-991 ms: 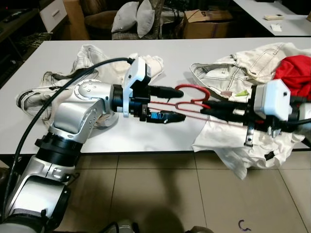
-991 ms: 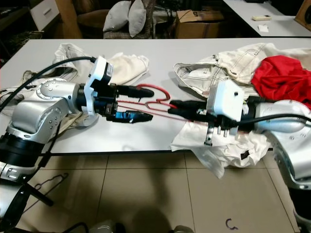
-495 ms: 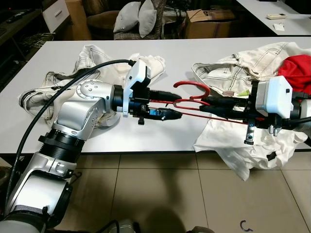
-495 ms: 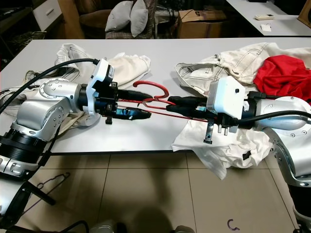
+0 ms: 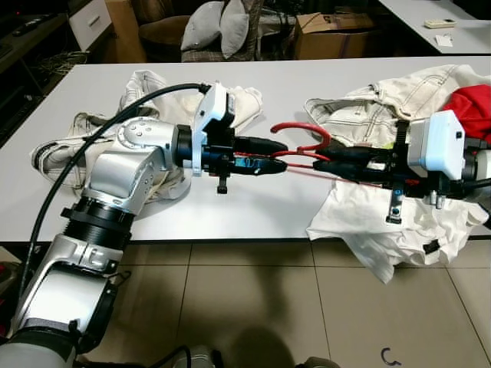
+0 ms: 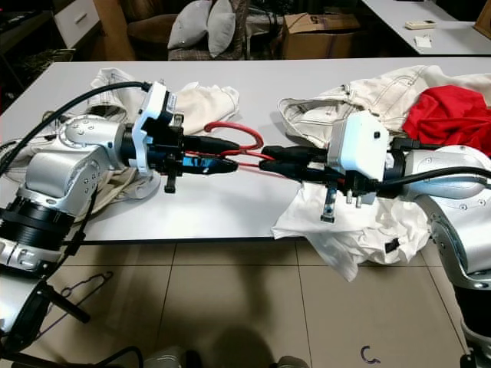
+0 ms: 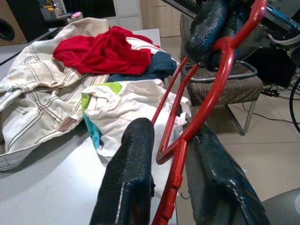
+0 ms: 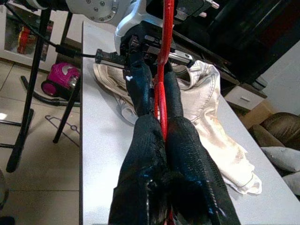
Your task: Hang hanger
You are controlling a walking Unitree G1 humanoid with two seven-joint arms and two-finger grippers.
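Note:
A red hanger hangs level above the white table, between my two grippers. My right gripper is shut on its shoulder, close to the hook; in the right wrist view the two fingers press together on the red wire. My left gripper reaches in from the left at the neck below the hook. Its fingers stand close on either side of the hanger, with a small gap still showing on one side.
White garments lie at the table's left and right, with a red one at the far right. A white cloth hangs over the front edge. A wire hanger lies on the tiled floor.
The left gripper's fingers have drawn closer together around the hanger's neck. The hanger has been lifted slightly and tipped more level, and the right gripper keeps its hold.

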